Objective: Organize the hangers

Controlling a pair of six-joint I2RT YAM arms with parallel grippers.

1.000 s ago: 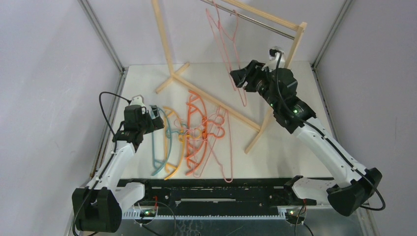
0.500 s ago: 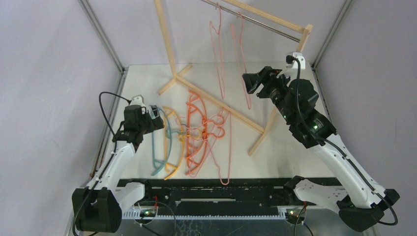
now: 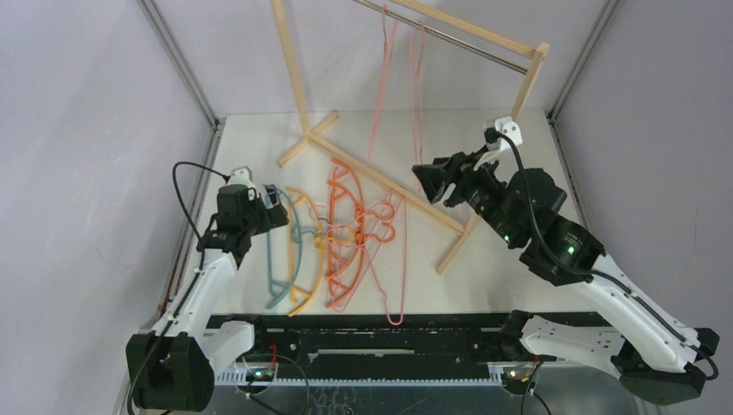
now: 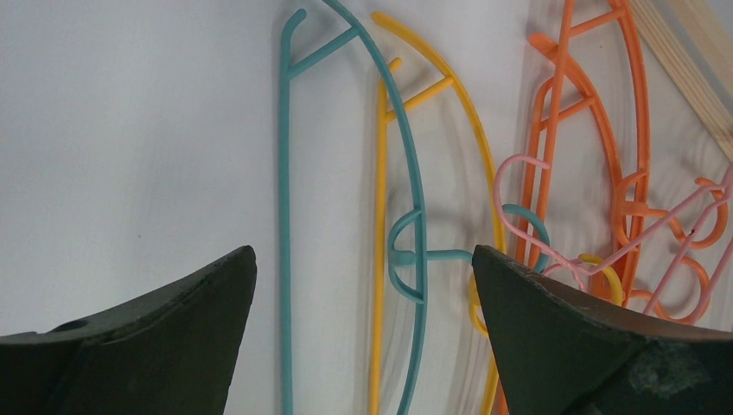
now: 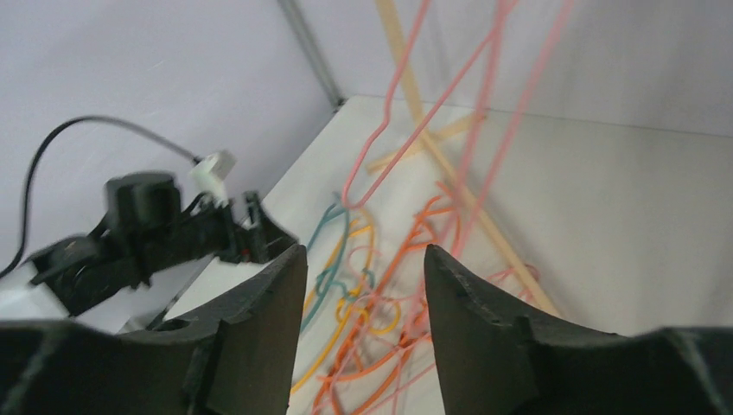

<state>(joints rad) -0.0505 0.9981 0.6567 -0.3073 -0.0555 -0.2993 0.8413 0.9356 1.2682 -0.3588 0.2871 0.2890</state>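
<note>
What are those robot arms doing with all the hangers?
They are tidying hangers onto the wooden rack. Two pink wire hangers already hang from its metal rod. The right gripper is open and empty, just in front of them. The left gripper is open above the teal hanger, which lies on the table with yellow, orange and pink ones.

Wooden rack [image 3: 406,192] on the white counter [image 3: 519,147]: pale wood frame, one upright [image 3: 291,65] at back left, another [image 3: 527,82] at back right, metal rod [image 3: 454,36] running across the top between them. Long base bar crosses the counter diagonally, from back left toward front right; short foot bars cross it at each end. Grey walls enclose the counter on three sides, metal struts [image 3: 177,60] in the back corners. Black rail [image 3: 380,333] along the near edge.
</note>
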